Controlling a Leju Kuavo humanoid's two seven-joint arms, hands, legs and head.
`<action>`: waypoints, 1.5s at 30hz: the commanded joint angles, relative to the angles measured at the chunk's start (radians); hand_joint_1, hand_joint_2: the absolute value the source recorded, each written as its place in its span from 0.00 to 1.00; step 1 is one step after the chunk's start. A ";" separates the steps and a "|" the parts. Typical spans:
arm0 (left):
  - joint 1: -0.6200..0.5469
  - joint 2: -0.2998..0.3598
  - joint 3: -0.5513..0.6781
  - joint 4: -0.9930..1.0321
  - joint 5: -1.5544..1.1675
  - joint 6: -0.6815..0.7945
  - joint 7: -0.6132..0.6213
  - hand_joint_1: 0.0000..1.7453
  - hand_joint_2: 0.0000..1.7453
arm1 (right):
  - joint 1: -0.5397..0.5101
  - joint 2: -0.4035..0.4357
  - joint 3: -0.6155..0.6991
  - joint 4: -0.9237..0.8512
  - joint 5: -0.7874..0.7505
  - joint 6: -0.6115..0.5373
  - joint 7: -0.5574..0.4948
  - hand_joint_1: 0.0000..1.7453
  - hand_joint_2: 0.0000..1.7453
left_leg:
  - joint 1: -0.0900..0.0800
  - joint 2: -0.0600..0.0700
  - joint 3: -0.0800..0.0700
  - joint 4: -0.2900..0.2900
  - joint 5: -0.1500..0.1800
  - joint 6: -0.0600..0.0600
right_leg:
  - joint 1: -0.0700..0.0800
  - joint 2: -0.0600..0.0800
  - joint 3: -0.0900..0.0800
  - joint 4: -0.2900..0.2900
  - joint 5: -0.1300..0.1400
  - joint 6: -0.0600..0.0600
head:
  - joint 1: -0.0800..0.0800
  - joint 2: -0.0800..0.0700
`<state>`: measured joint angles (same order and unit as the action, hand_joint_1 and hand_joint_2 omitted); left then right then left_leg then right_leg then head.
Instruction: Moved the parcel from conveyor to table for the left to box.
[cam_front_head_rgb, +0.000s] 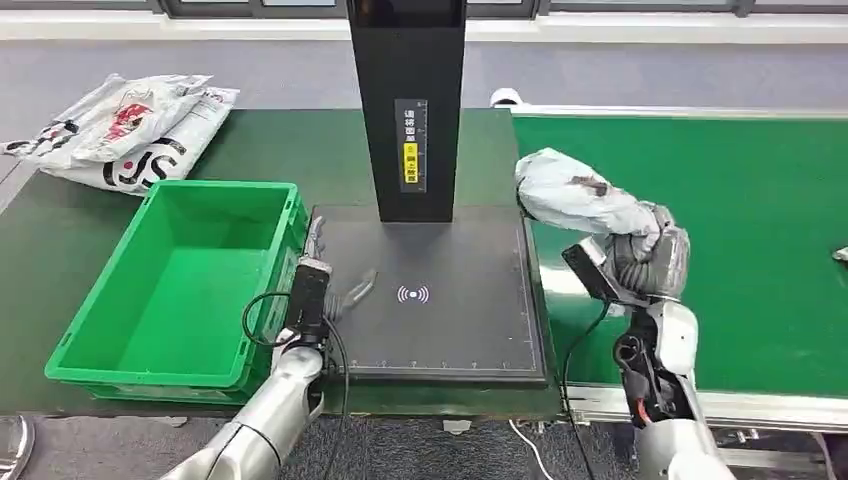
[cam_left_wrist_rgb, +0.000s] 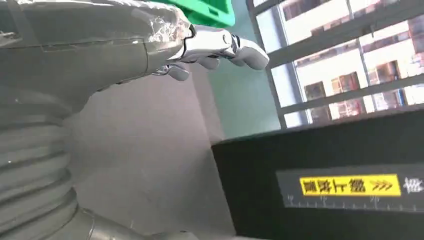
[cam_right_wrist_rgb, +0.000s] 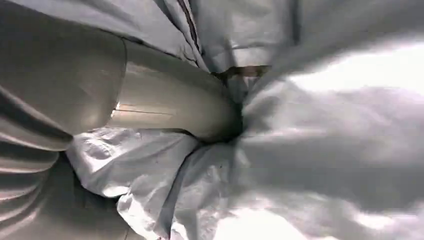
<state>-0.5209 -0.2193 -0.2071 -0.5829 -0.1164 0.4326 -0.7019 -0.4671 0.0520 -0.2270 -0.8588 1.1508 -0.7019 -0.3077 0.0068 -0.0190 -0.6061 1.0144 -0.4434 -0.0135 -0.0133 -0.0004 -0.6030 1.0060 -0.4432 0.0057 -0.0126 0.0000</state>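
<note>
Parcel (cam_front_head_rgb: 575, 195) in right hand (cam_front_head_rgb: 655, 262), long axis seemingly pointing up-left

Left arm (cam_front_head_rgb: 262, 415): silver metallic tube entering at 7 o'clock of the head view, black camera block at the wrist, black cable looped beside it. Left hand (cam_front_head_rgb: 335, 285): grey ribbed cover, chrome-silver fingers (cam_left_wrist_rgb: 220, 46). Right arm (cam_front_head_rgb: 668, 400): white shell, exposed black mechanism and cabling at 5 o'clock. Right hand (cam_front_head_rgb: 655, 262): grey ribbed cover, thick grey thumb (cam_right_wrist_rgb: 170, 102).
</note>
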 joint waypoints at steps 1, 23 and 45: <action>-0.033 0.008 0.057 -0.072 -0.008 0.000 0.004 0.00 1.00 | 0.007 0.192 0.021 -0.168 0.010 0.004 -0.066 1.00 1.00 | 0.001 0.007 0.000 0.001 -0.001 0.000 | 0.001 0.006 -0.001 0.000 0.001 -0.001 | 0.000 0.000; -0.054 0.010 0.031 -0.082 -0.008 -0.031 0.004 0.00 1.00 | -0.043 0.088 0.783 0.313 -0.095 0.526 0.222 1.00 1.00 | 0.001 0.008 0.002 -0.002 -0.001 0.000 | 0.002 0.006 0.000 -0.002 0.001 -0.001 | 0.000 0.000; 0.064 0.043 0.035 -0.304 0.036 -0.085 0.004 0.00 1.00 | 0.006 0.013 0.703 0.018 -0.393 0.229 0.023 0.00 1.00 | 0.000 0.010 0.006 -0.001 0.000 0.000 | 0.001 0.007 0.003 -0.002 0.002 -0.002 | 0.000 0.000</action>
<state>-0.4743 -0.2026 -0.2049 -0.8809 -0.0492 0.3963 -0.7019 -0.5209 0.1186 0.6081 -0.6234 0.9131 -0.3122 -0.2232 0.0070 -0.0104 -0.6004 1.0142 -0.4436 -0.0142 -0.0126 0.0064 -0.6007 1.0055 -0.4418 0.0044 -0.0130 0.0000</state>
